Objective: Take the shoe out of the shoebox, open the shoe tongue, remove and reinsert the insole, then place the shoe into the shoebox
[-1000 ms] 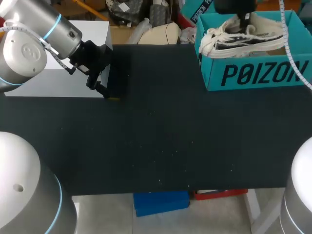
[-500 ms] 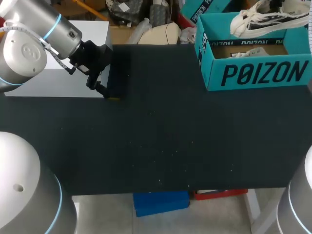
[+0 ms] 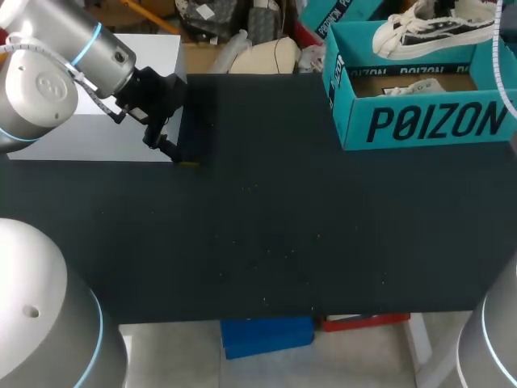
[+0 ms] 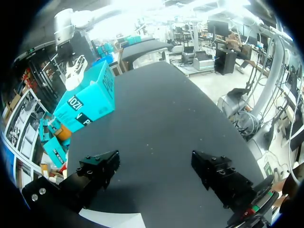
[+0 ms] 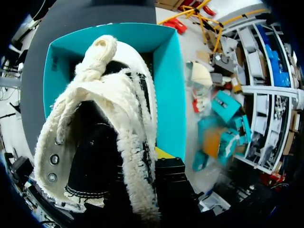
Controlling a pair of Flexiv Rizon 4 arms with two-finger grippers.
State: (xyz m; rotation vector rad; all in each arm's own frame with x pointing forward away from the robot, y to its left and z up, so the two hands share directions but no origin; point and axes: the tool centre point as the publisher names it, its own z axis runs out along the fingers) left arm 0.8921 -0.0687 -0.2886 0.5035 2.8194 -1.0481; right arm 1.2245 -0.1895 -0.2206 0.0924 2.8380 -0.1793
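one shoe (image 3: 432, 28) hangs just above the open teal shoebox (image 3: 420, 121), grasped by the right hand (image 5: 142, 166); the left hand (image 4: 154, 160) is released, fingers spread low over the tabletop (image 3: 283, 226).

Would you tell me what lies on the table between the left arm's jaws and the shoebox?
Nothing: the head and left wrist views show only bare black table between the left jaws and the shoebox.
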